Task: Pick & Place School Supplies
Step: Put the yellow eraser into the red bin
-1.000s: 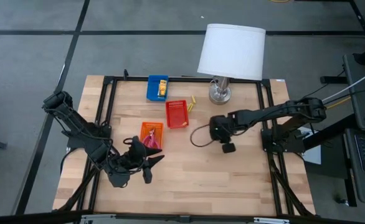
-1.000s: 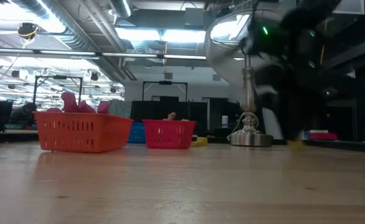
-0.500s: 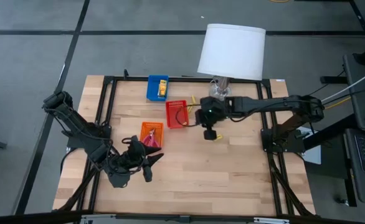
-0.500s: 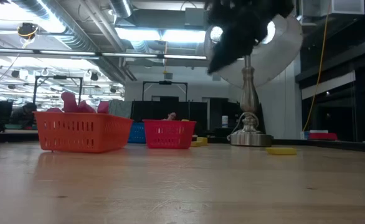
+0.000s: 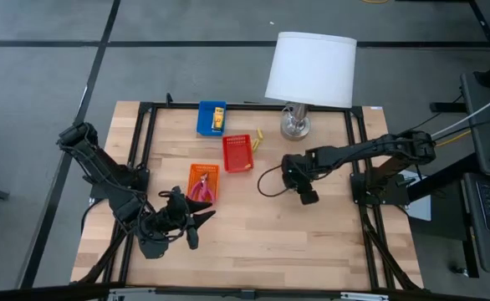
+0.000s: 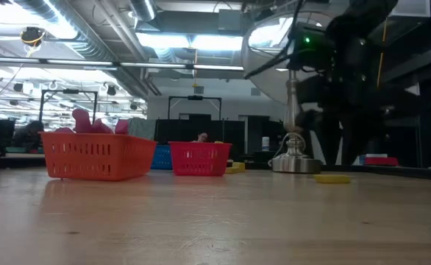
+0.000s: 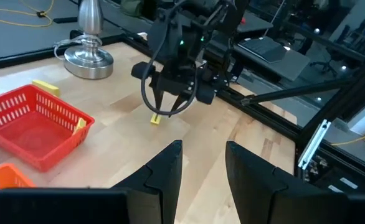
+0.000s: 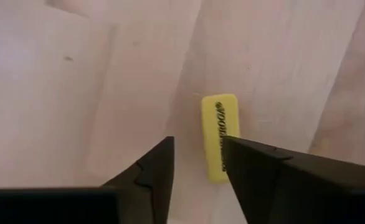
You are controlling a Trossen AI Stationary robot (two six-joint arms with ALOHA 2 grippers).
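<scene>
A small yellow stub [image 8: 220, 135] with dark print lies flat on the wooden table, right of centre; it also shows in the low view as the stub [image 6: 332, 177]. My right gripper [image 8: 198, 163] hangs open just above it, pointing down, and its one finger [image 8: 257, 168] covers the stub's near end. The left wrist view shows the right gripper [image 7: 177, 102] over the stub [image 7: 156, 119]. My left gripper [image 7: 201, 163] waits open at the near left, holding nothing. A pink-handled tool [image 5: 201, 187] lies in the orange tray [image 5: 203, 172].
A red tray [image 5: 237, 153] stands mid-table with two yellow bits [image 5: 257, 139] beside it. A blue tray [image 5: 211, 118] with a yellow packet stands at the far side. A white-shaded lamp [image 5: 310, 70] and its metal base [image 5: 294, 125] are behind the right gripper.
My right gripper swung toward the red tray and the table's far side, then came back and now hangs over the yellow stub. The stub was at the gripper's fingertips before and now lies on the table.
</scene>
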